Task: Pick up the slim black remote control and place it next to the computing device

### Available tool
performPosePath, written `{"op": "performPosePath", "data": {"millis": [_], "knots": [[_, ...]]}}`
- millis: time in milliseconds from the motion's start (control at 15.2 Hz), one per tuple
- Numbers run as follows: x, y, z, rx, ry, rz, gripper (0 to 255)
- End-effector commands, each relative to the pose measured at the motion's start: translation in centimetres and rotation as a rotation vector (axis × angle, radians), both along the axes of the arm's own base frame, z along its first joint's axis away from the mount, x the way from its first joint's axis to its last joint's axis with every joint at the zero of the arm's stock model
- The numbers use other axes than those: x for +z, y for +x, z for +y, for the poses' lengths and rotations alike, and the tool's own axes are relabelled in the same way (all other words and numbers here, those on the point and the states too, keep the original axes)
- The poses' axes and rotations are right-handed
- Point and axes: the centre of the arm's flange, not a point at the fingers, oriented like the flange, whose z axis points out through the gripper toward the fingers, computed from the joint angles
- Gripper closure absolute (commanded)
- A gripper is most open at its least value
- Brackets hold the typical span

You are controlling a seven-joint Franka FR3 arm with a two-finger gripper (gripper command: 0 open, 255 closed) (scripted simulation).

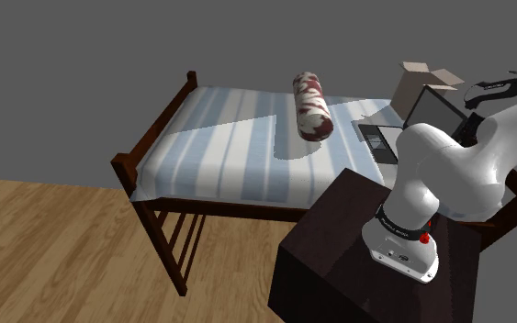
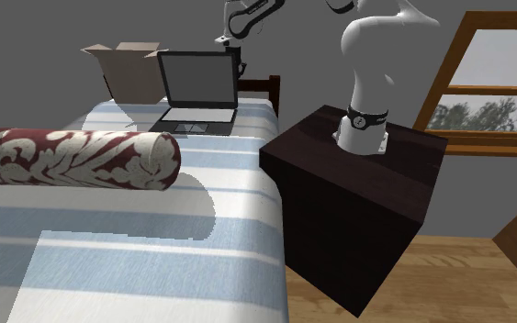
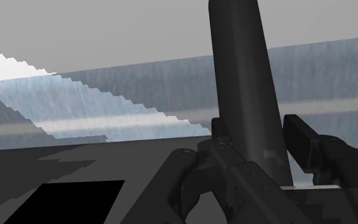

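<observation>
The pincer [image 3: 260, 137] pinches the remote [image 3: 241, 76], a slim, long, plain dark-grey slab upright between its fingers, near the laptop [image 2: 196, 92] on the striped bed [image 2: 155, 229].

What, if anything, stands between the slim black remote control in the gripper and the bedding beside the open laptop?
Nothing visible does. The black two-finger gripper clasps the slim black remote control above the open dark-grey laptop on the striped bedding; the brown cardboard box stands behind it.

Blue-and-white striped bedspread [image 1: 229, 147], maroon-and-cream patterned bolster [image 1: 312, 107], black remote [image 3: 241, 76], tan box [image 2: 128, 72]
</observation>
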Motion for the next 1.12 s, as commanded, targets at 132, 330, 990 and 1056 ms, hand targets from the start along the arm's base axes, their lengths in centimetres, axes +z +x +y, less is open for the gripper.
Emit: {"op": "performPosePath", "data": {"millis": [132, 330, 990, 1056], "knots": [[-2.2, 0.0, 0.0, 0.0, -0.001, 0.0, 255], [-3.8, 0.0, 0.0, 0.0, -0.001, 0.0, 255], [-9.1, 0.0, 0.0, 0.0, -0.001, 0.0, 255], [-9.6, 0.0, 0.0, 0.0, -0.001, 0.0, 255]]}}
